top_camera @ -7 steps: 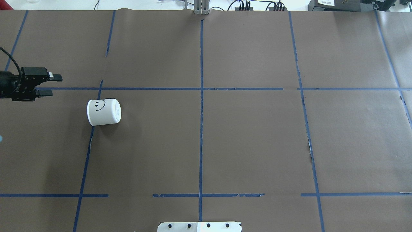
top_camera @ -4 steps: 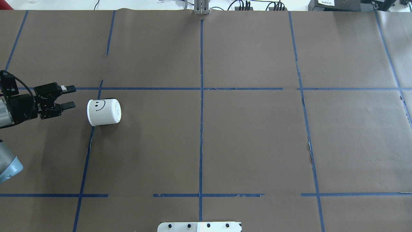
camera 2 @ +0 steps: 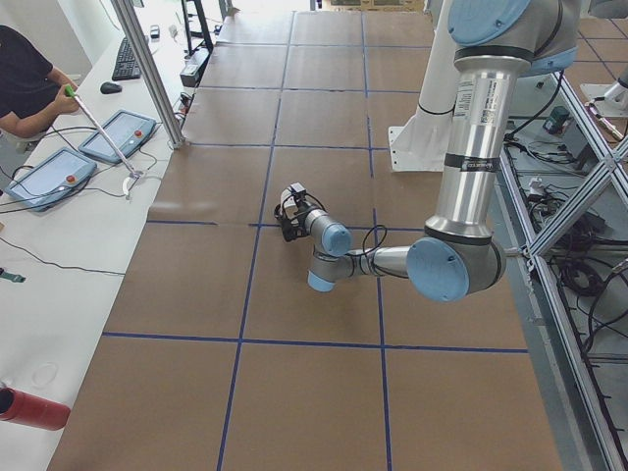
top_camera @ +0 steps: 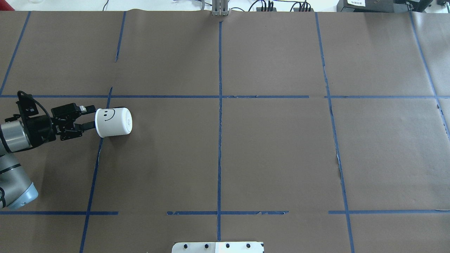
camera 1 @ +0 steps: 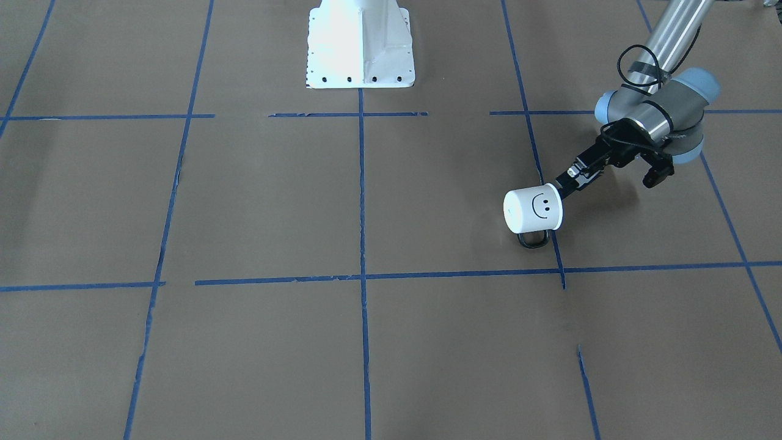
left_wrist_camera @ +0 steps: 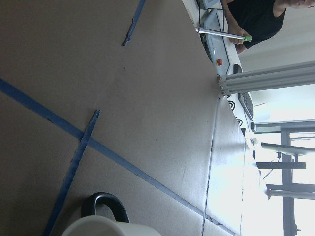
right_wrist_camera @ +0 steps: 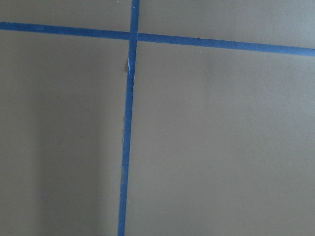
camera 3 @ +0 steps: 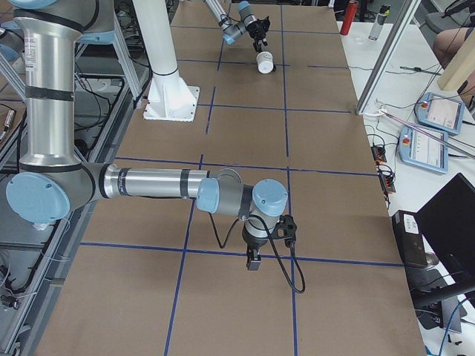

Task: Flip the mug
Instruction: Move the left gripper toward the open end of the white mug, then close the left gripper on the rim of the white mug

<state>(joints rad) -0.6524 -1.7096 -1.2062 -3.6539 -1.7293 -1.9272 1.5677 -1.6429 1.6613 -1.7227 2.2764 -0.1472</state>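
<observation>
Obs: left gripper (top_camera: 91,116) has its jaws apart, tips right at the open mouth of the mug (top_camera: 113,122). I cannot tell whether they touch it. A second ago the gripper stood well clear, farther from the mug and higher in the overhead view. At 0.6 s ago it was near but with a visible gap, and that gap is now closed.

The mug has not shifted. It lies on its side on the table (top_camera: 274,154), mouth toward the gripper, base away, smiley up, across a tape line (top_camera: 92,182).

The front view shows the handle (camera 1: 533,239) flat on the table on the operators' side. The overhead view hides nearly all of it behind the body. The left wrist view catches only the handle loop and a sliver of rim.

The right gripper (camera 3: 252,261) shows only in the right side view, well above the table and far from the mug. Its jaws are apart.
</observation>
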